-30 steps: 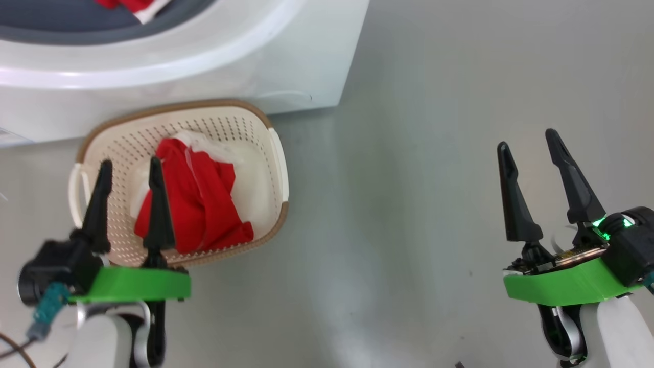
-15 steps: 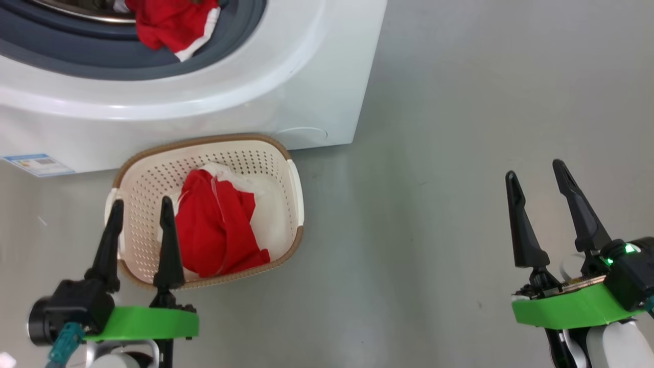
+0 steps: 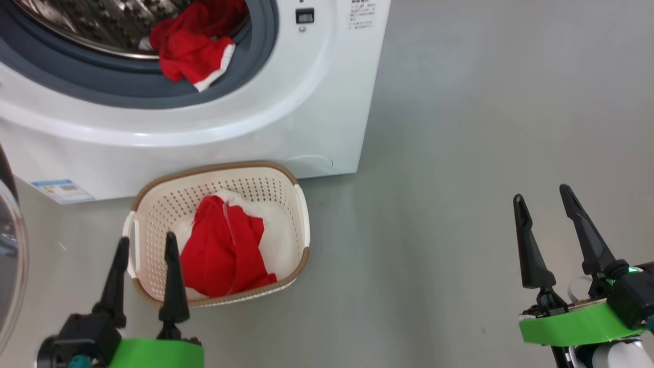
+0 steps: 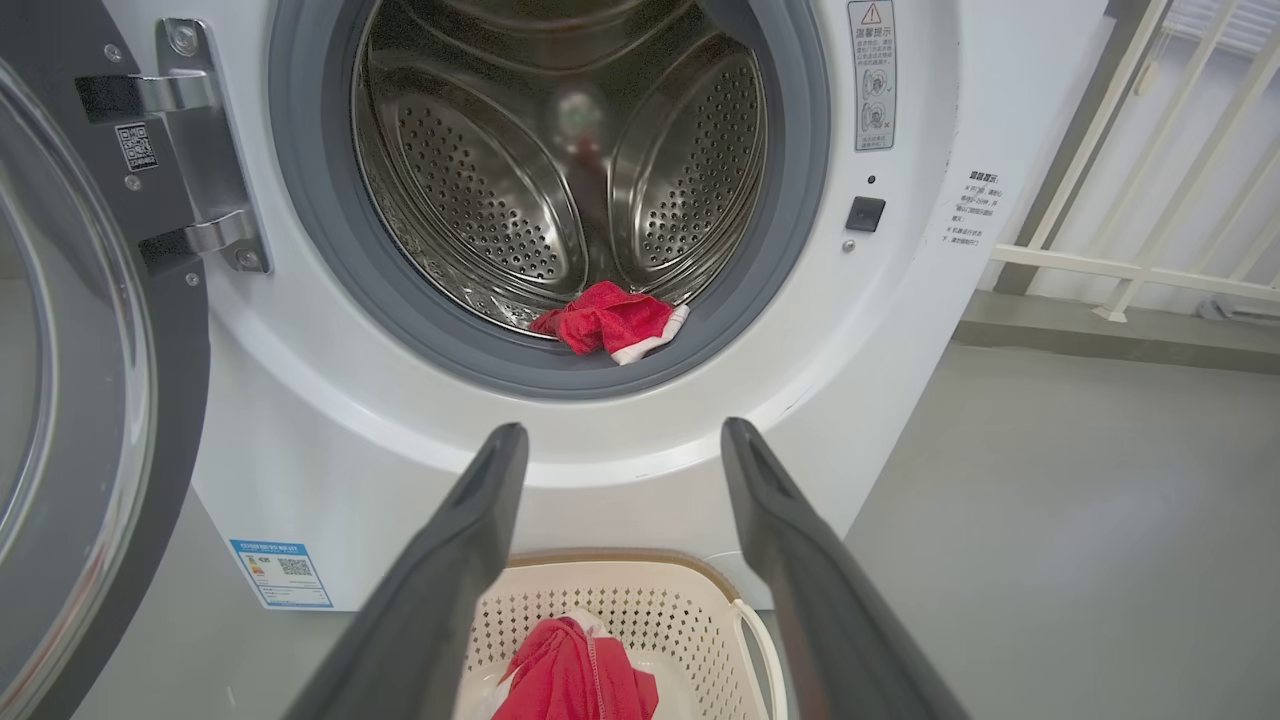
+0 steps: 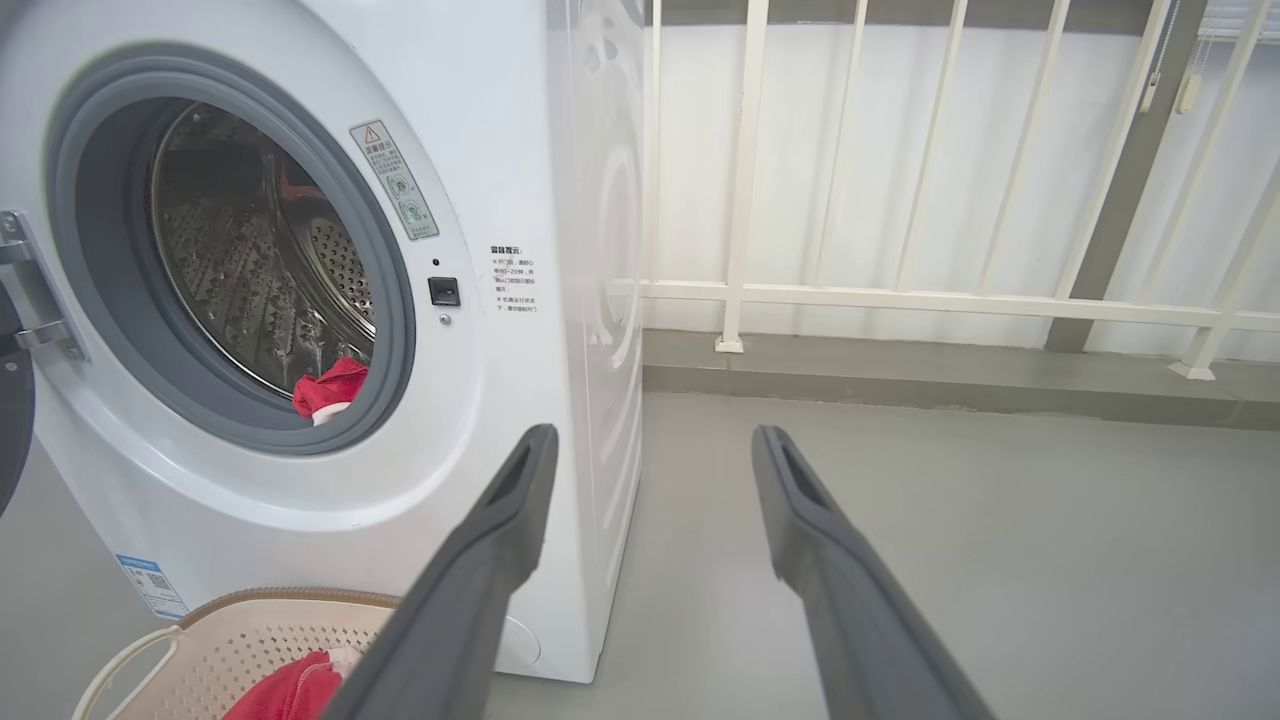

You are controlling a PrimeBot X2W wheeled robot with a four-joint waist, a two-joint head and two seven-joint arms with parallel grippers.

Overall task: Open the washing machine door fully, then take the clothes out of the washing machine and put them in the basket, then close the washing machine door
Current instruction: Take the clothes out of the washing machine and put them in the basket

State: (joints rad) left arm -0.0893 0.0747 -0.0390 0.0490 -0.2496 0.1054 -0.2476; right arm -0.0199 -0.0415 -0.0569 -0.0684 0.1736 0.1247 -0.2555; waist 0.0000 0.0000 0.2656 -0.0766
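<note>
— What's furthest left?
— The washing machine door (image 3: 9,245), swung open. Next is the left gripper (image 3: 146,237), jaws apart and empty, by the near corner of the basket (image 3: 214,167).
— And the clothes?
— One red garment (image 3: 225,255) lies in the basket. A second red garment (image 3: 194,43) sits at the mouth of the washing machine (image 3: 286,102), on its grey rubber ring (image 3: 102,87). Far right, the right gripper (image 3: 541,191) is spread and empty over the floor (image 3: 460,153).
</note>
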